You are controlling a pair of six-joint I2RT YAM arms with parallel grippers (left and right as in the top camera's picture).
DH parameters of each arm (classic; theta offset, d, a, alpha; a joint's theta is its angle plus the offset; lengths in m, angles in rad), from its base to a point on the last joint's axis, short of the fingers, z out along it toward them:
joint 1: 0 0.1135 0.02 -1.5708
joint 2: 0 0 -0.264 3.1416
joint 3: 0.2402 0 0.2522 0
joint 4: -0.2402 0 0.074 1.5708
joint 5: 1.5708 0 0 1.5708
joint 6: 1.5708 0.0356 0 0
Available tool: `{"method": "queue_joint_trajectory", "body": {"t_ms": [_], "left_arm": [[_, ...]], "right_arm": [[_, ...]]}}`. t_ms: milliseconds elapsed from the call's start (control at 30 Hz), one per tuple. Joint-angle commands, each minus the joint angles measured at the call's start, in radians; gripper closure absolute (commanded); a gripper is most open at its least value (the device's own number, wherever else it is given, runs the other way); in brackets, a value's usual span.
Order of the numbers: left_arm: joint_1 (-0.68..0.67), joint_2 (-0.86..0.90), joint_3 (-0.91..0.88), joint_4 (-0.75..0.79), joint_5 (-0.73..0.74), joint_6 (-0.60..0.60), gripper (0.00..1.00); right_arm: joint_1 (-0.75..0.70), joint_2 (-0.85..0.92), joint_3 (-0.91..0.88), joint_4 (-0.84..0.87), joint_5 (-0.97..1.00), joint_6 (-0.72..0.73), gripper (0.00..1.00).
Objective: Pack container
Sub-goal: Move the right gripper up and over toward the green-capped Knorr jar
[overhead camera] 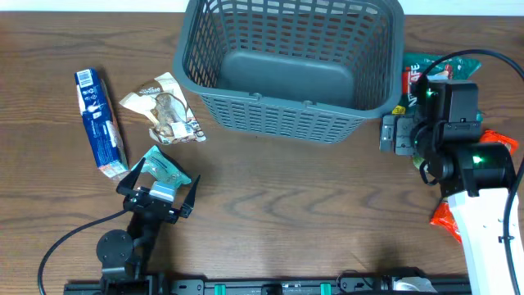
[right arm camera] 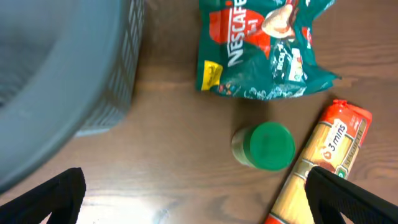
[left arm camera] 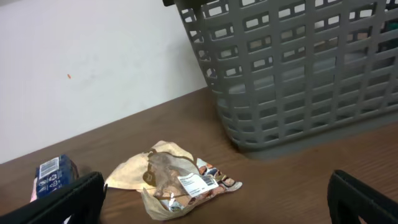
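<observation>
Packing seems not yet begun: the large dark grey slotted plastic basket (overhead camera: 278, 115) stands at the far middle of the table, and its solid bottom shows bare. The blue rectangular packet (overhead camera: 100, 123), beige crinkled pouch (overhead camera: 164, 111) and small teal packet (overhead camera: 166, 168) lie outside on its left, with the green Nescafe pouch (right arm camera: 261, 50), green-lidded jar (right arm camera: 264, 146) and orange pasta packet (right arm camera: 323, 162) on its right. The left gripper (overhead camera: 161, 190) and right gripper (right arm camera: 202, 193) both hold their jaws spread wide, gripping nothing.
</observation>
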Motion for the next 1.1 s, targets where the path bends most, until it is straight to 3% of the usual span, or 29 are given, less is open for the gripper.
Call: {"method": "queue_joint_trajectory", "body": {"t_ms": [0, 167, 367, 800, 1067], "left_arm": [[-0.003, -0.001, -0.018, -0.034, 0.021, 0.009, 0.01], [-0.003, -0.001, -0.018, -0.034, 0.021, 0.009, 0.01], [-0.003, -0.001, -0.018, -0.034, 0.021, 0.009, 0.01], [-0.003, -0.001, -0.018, -0.034, 0.021, 0.009, 0.01], [-0.003, -0.001, -0.018, -0.034, 0.021, 0.009, 0.01]], "right_arm": [[-0.008, 0.003, 0.023, -0.025, 0.022, -0.008, 0.01], [-0.015, -0.008, 0.024, -0.052, 0.087, 0.022, 0.01], [-0.141, -0.033, 0.048, -0.076, 0.092, 0.153, 0.01], [-0.466, 0.028, 0.057, -0.111, -0.084, 0.14, 0.01], [-0.506, 0.27, 0.058, -0.153, -0.281, 0.011, 0.01]]}}
